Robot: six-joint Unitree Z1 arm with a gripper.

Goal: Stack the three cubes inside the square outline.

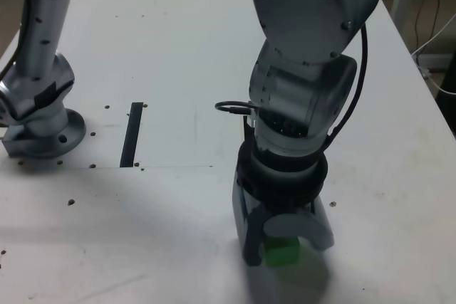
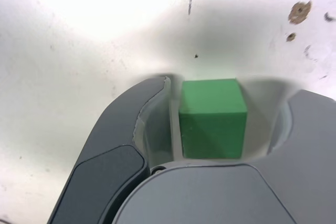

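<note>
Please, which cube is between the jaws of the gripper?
The green cube. It is the only cube in view, between the open jaws of the gripper, with gaps beside it.

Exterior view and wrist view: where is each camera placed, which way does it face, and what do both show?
Exterior view: off the arm, looking down across the white table; the robot's arm and hand show.
Wrist view: on the wrist, facing past the hand's open jaws to the tabletop; only the hand shows of the robot.
Shared: the hand, the tabletop and the green cube between the jaws.
</note>
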